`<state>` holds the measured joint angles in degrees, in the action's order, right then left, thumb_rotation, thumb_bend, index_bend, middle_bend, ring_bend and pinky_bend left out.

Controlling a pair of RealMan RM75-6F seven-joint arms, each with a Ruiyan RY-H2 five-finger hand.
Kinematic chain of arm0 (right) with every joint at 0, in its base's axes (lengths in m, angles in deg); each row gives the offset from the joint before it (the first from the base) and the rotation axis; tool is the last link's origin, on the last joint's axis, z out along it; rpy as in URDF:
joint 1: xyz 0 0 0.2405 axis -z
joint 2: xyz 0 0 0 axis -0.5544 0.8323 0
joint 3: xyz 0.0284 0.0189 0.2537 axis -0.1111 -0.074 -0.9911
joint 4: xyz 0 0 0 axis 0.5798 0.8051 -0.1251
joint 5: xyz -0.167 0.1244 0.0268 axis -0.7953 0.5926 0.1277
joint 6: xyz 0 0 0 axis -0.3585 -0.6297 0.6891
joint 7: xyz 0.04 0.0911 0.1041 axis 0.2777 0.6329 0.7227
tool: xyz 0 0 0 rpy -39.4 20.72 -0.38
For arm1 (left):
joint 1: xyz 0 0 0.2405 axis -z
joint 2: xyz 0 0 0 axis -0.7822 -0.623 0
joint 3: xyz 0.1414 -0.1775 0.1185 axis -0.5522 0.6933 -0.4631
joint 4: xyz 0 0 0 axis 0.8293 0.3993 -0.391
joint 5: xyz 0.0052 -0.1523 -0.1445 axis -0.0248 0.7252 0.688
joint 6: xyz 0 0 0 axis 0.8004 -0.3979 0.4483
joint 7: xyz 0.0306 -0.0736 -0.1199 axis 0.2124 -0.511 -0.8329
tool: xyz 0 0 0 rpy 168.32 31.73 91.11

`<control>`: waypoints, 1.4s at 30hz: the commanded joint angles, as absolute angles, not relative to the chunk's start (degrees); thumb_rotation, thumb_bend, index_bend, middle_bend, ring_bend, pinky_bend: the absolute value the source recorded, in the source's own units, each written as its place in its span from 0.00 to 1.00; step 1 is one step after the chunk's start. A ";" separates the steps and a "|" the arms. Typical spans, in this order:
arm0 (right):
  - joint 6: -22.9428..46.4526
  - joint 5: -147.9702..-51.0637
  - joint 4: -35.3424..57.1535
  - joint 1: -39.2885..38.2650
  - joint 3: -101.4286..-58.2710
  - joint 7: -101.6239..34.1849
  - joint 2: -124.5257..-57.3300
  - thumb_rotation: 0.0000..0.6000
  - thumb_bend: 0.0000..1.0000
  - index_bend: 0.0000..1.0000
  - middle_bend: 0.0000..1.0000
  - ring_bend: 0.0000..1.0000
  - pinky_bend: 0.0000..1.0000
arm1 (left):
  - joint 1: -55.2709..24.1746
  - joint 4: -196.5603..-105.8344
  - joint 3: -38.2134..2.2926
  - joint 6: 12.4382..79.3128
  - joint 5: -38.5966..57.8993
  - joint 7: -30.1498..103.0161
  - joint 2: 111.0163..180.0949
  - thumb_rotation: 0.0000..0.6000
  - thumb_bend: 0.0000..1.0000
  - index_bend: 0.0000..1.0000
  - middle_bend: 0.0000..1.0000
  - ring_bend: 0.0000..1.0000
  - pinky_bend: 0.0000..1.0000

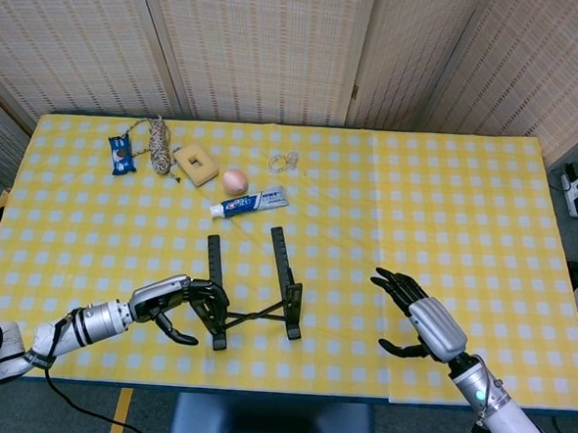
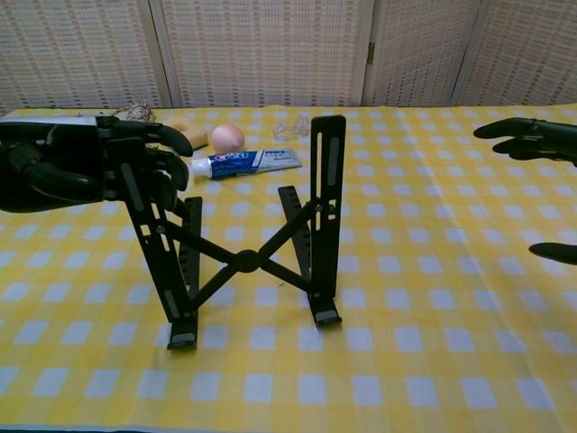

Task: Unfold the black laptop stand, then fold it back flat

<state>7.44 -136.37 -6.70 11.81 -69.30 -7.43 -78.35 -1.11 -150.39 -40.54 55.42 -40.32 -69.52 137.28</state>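
Fingers (image 2: 153,171) of my left hand (image 1: 171,303) are wrapped around the upper end of the left rail of the black laptop stand (image 1: 250,293); I hold it there. My right hand (image 1: 420,323) holds nothing, fingers apart, well off to the stand's right.

Stand: unfolded, cross-brace making an X between two rails, feet on the bench (image 1: 417,215) near its front edge, rails raised, the left one leaning toward my left and the right one about upright in the chest view.

Toothpaste tube (image 1: 250,203): blue and white, lettering too small for me to read, lying just behind the stand. Peach-coloured ball (image 1: 234,182) touching or just beside it. Yellow square block (image 1: 195,164), coil of rope (image 1: 157,144), blue snack packet (image 1: 122,154), label unreadable, and a small clear item (image 1: 284,161) along the far side.
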 commanded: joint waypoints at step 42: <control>16.42 -134.68 14.35 -12.21 -66.40 52.09 -101.27 1.00 0.30 0.29 0.31 0.31 0.21 | 0.53 -156.11 -43.49 56.09 -37.64 -63.44 135.41 1.00 0.19 0.36 0.43 0.42 0.28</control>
<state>16.13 -135.15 14.79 -12.16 -67.16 50.49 -101.42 0.53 -156.11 -43.49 56.10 -37.64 -63.45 135.41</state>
